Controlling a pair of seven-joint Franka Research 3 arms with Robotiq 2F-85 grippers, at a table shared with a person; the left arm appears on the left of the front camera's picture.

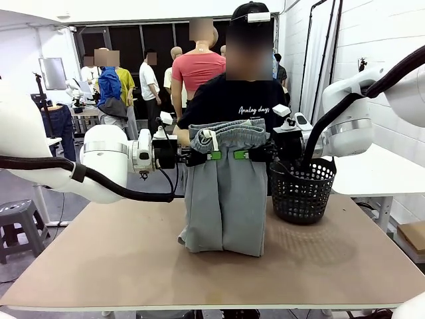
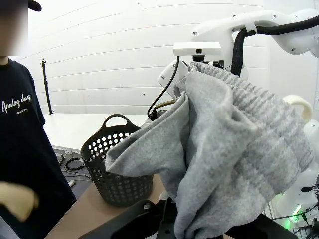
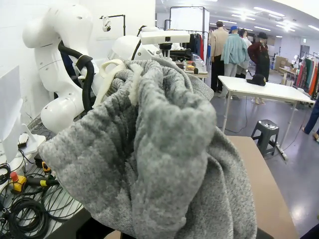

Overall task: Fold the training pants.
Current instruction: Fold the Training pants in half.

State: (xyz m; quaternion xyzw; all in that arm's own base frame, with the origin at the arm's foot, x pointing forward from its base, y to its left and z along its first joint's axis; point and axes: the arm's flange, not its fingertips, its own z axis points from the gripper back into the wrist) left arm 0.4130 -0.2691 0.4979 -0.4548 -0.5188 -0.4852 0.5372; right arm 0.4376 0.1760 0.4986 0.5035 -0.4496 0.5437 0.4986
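Left end effector (image 1: 199, 157) and right end effector (image 1: 249, 155) both clamping the waistband of the training pants (image 1: 224, 199), holding them up above the worktop (image 1: 133, 266), legs hanging, hems touching the surface beside black basket (image 1: 302, 189).

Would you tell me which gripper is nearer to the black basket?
Right. The right gripper holds the training pants beside the basket; the left gripper grips across the waistband.
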